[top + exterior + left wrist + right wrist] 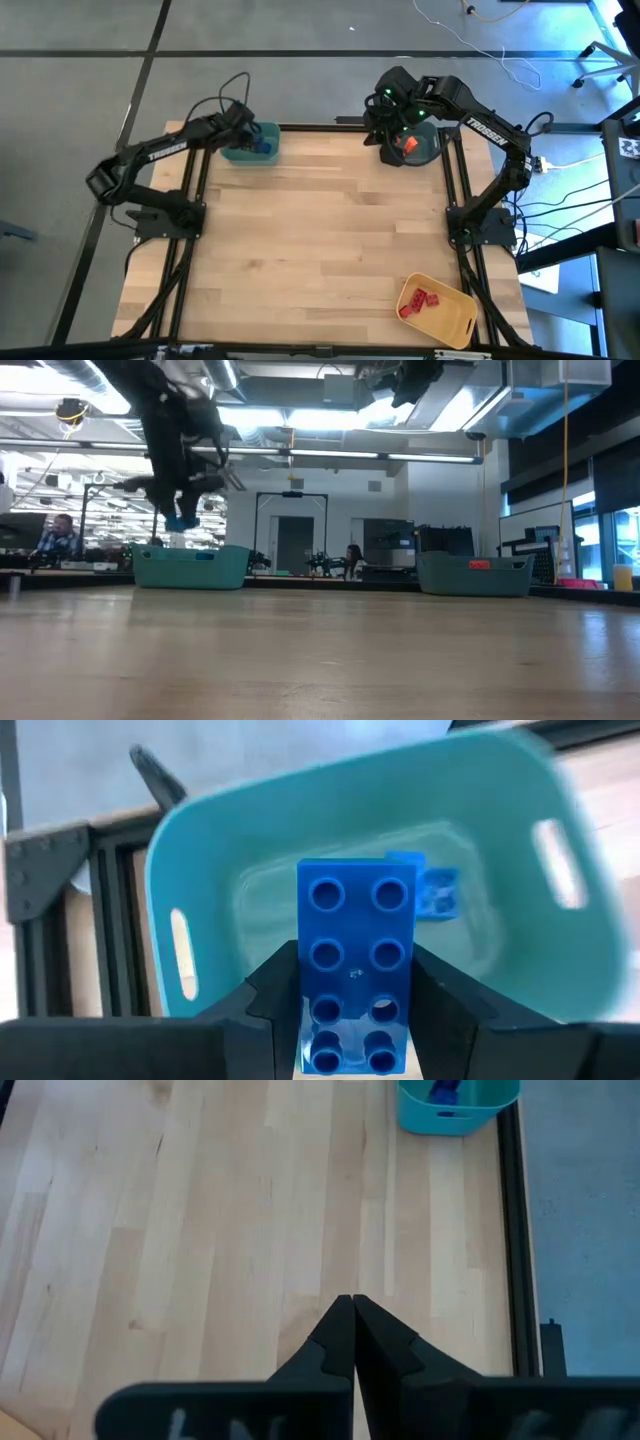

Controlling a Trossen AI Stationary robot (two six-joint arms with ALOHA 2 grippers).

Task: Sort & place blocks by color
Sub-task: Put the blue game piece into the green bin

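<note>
Over teal bin at far left table corner, left gripper hung, clamped on long blue block. More blue blocks lay inside bin. Right gripper sat near grey-blue bin with orange blocks, fingers pressed together, holding nothing. Red blocks lay in yellow bin, near right corner.

The left arm hid part of the teal bin from above. The long blue block's lower end lay just inside the wrist picture's edge. In the grey-blue bin, an orange patch was too small to count as blocks. The red blocks in the yellow bin blurred together.
</note>
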